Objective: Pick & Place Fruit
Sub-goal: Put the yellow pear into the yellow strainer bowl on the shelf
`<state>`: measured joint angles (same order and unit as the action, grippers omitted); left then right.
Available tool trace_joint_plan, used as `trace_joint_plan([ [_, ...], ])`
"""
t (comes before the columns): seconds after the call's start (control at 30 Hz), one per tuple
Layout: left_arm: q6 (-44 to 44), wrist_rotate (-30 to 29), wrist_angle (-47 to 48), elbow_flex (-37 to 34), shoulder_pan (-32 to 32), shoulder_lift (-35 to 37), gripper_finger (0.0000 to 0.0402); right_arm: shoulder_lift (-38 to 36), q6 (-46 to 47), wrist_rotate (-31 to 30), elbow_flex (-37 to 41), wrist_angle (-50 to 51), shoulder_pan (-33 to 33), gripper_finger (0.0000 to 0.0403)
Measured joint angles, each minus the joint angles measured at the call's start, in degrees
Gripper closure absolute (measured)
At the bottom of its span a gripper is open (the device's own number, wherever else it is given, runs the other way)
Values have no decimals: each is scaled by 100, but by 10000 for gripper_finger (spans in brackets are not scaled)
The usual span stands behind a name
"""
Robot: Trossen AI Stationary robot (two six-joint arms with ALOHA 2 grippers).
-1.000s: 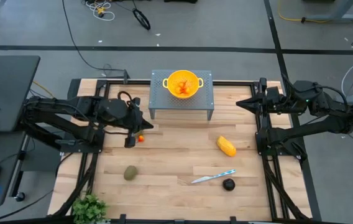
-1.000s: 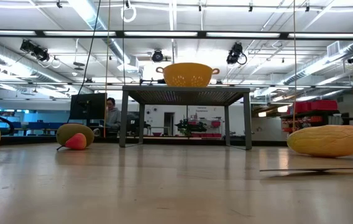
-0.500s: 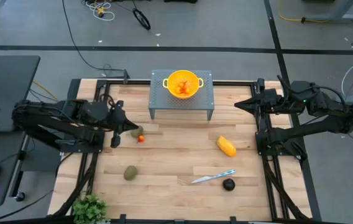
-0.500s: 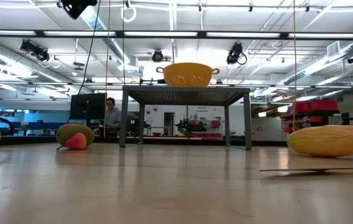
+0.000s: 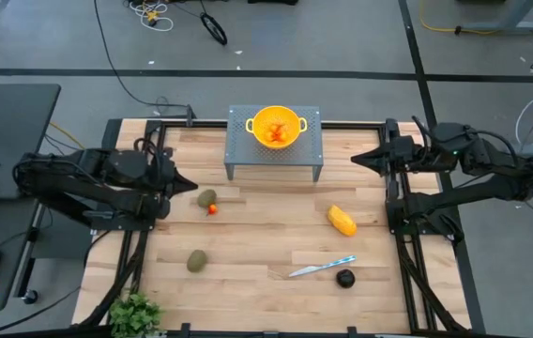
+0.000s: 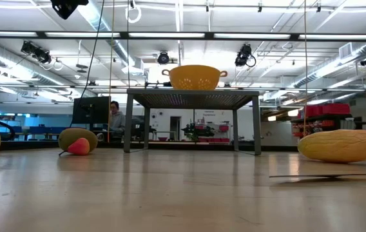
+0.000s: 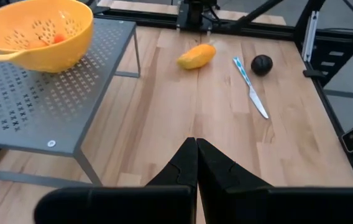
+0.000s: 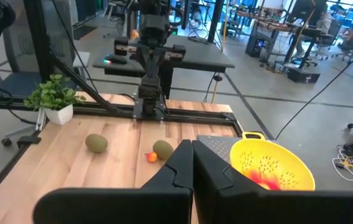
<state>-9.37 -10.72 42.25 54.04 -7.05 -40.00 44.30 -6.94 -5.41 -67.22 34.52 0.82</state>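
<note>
fruit waiting near the left edge

an olive-brown fruit (image 5: 206, 198) and a tiny red one (image 5: 213, 209) are lying near the table's left edge. the left gripper (image 5: 191, 184), fingers pressed together, is being held just beside them; the fingers should be spread before descending squarely. the right gripper (image 5: 358, 160), likewise closed, is waiting at the right edge.

Bright, even overhead light from ceiling strips (image 6: 73, 35) fills the room. The wooden table (image 6: 183, 193) shows soft sheen and short shadows; its nearest part is blurred.
</note>
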Motion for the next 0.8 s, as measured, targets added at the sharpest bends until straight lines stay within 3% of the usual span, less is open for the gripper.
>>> trace_joint_plan([
  [0.8,403,588,185,4,0,-1515,400,233,0,0,0,2,2,402],
])
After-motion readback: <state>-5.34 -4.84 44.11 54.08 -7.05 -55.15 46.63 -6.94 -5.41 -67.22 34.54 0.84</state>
